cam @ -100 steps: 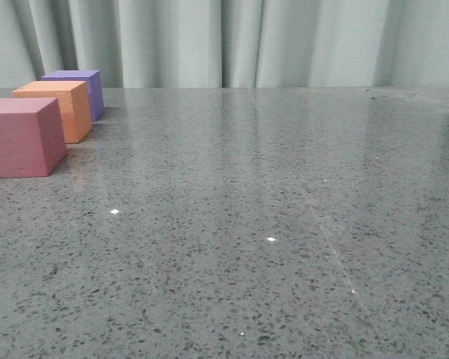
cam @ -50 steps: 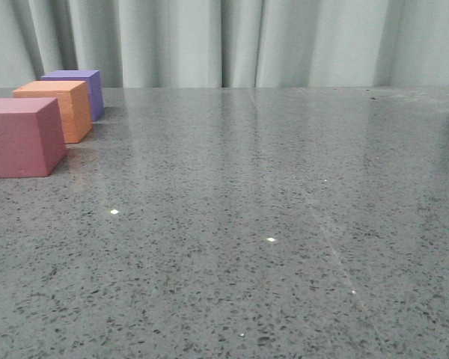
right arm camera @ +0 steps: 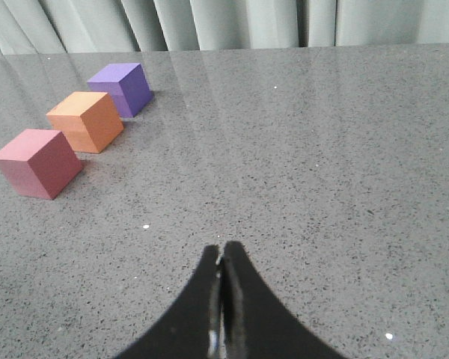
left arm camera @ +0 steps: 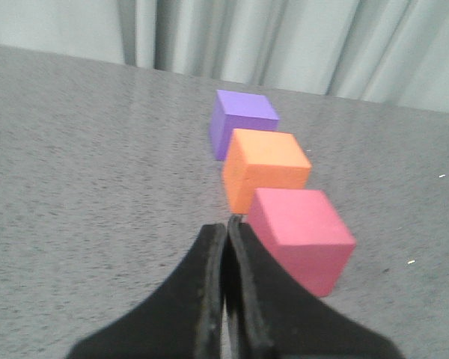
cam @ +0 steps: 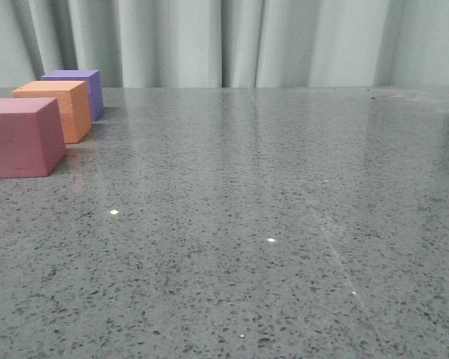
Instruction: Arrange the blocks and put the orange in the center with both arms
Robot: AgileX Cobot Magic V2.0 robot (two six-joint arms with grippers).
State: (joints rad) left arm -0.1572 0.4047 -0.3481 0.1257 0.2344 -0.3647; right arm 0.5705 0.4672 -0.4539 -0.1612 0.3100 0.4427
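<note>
on the desk's left side (cam: 284,224) | pink cube (cam: 22,137), orange cube (cam: 56,108), purple cube (cam: 78,90) lined up | left hand (left arm camera: 226,239), right hand (right arm camera: 221,262) clenched, empty | risk: left hand nudges pink cube, breaking row

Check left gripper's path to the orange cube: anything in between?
Left gripper, shut, has no object directly ahead of it toward the orange cube. The pink cube sits just beside that line, nearer than the purple cube.

The front camera sat low, facing the curtain (cam: 232,41). Both wrist cameras looked down from higher. All three shared the block row (cam: 56,108).
</note>
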